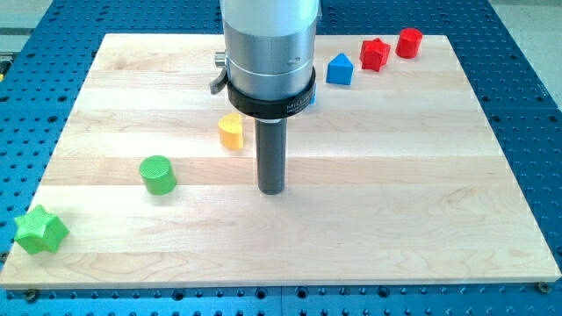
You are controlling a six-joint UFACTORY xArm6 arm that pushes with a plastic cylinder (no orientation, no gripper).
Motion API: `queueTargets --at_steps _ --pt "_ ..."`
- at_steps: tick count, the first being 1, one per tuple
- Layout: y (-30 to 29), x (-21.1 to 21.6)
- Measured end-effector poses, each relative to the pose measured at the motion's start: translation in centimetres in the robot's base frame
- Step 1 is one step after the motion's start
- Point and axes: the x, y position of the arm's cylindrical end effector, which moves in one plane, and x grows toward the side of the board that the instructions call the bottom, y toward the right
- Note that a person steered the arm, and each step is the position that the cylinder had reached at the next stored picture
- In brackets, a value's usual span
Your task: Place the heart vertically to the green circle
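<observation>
The yellow heart block [231, 132] lies on the wooden board, a little above centre. The green circle block [158, 175] sits to its lower left, at the view's left. My tip [271, 190] rests on the board just right of and below the heart, a short gap away from it. The rod hangs from a large silver arm body that hides the board area above the heart.
A green star [39, 231] lies at the board's lower left corner. A blue block with a pointed top [340, 69], a red star [375, 54] and a red cylinder [408, 42] sit at the view's top right. A blue perforated table surrounds the board [421, 219].
</observation>
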Motion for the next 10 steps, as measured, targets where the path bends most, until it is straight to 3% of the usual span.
queueTargets --at_steps 2,3,4,5,6,8,10 --pt "-0.7 0.2" --pt "-6.2 3.7" --pt "-11.6 2.1" --pt "-13.2 2.0" --pt "-8.8 0.9" --pt "0.7 -6.1" --pt "-8.6 -7.8"
